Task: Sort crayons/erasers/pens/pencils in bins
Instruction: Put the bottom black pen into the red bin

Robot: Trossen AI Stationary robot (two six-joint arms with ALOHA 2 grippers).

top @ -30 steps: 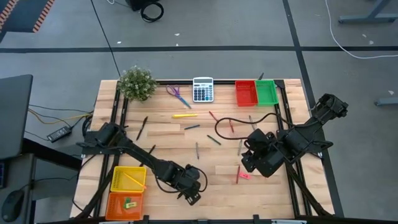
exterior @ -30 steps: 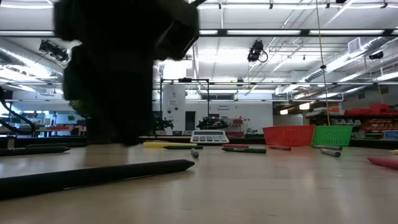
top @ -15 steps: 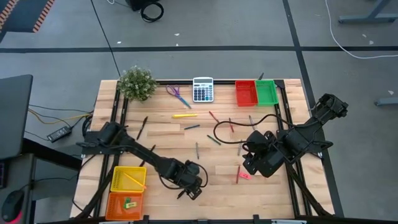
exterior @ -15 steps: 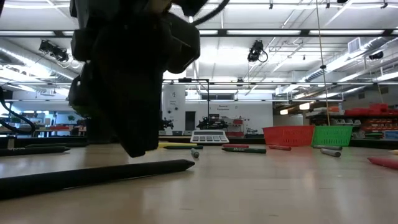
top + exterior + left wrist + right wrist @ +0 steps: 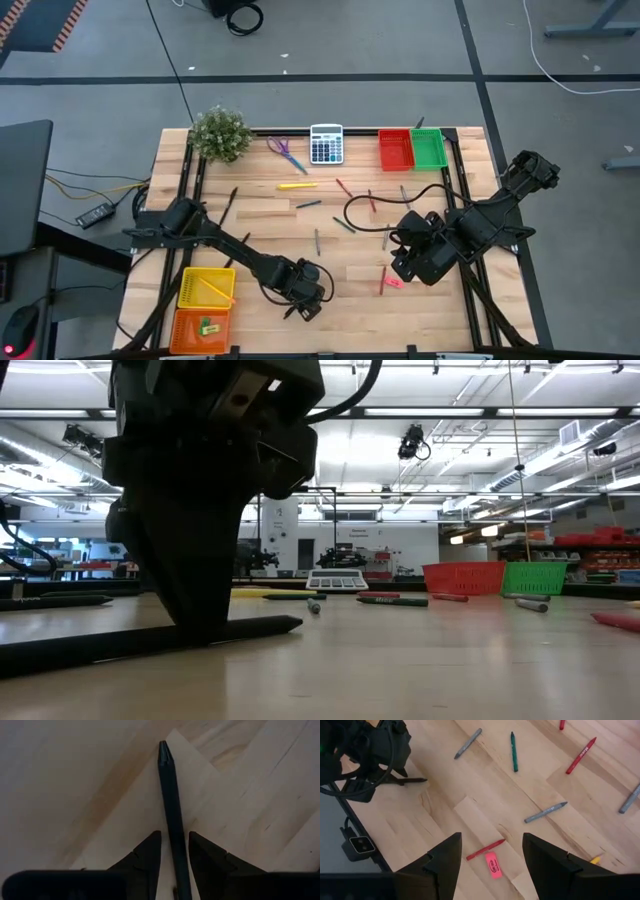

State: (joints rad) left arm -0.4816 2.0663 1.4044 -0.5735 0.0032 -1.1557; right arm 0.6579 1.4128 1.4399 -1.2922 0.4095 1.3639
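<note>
A black pen (image 5: 169, 795) lies flat on the wooden table near its front edge. My left gripper (image 5: 174, 835) points steeply down over it, open, with one finger on each side of the pen's shaft. Strips of wood show between fingers and pen. In the low view its fingertips (image 5: 200, 622) reach down to the pen (image 5: 255, 629). My right gripper (image 5: 402, 262) hangs open above the table's right half, over a pink eraser (image 5: 493, 865) and a red crayon (image 5: 485, 849). The yellow bin (image 5: 183, 287) and orange bin (image 5: 178, 328) stand at the front left.
The red bin (image 5: 394, 150) and green bin (image 5: 428, 148) stand at the far right. A plant (image 5: 220, 133), scissors (image 5: 286, 153) and a calculator (image 5: 326, 144) line the far edge. A yellow pen (image 5: 297, 185) and several crayons lie across the middle.
My left gripper has come down from just above the table until its fingertips stand at the black pen, tipping a little steeper on the way. My right arm has kept its place.
</note>
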